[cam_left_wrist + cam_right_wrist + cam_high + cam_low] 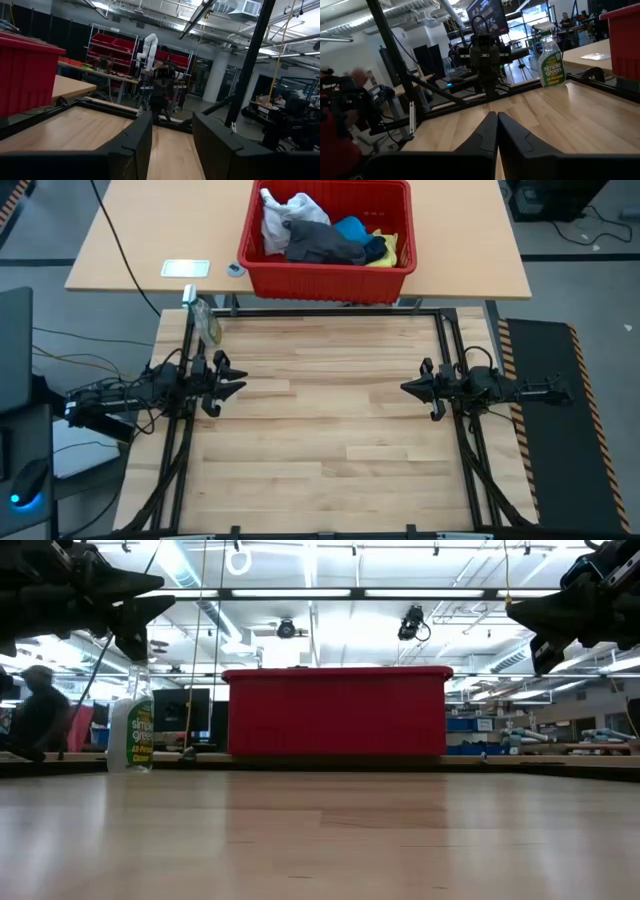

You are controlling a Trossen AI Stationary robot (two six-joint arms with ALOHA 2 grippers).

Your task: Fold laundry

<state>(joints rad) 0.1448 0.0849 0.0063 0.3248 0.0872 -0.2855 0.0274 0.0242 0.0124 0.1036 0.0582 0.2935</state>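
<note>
five garments (325, 235), one basket (330, 278)

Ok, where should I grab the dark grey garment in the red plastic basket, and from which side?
Pinch the dark grey cloth garment at its raised central bunch, coming straight down from above: it lies on top of the pile, and the red plastic basket walls block any sideways approach.

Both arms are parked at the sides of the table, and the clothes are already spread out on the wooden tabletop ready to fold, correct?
Not quite. The clothes lie piled in the red basket behind the work table, as the high view shows. The left gripper and right gripper do wait at the sides.
</note>
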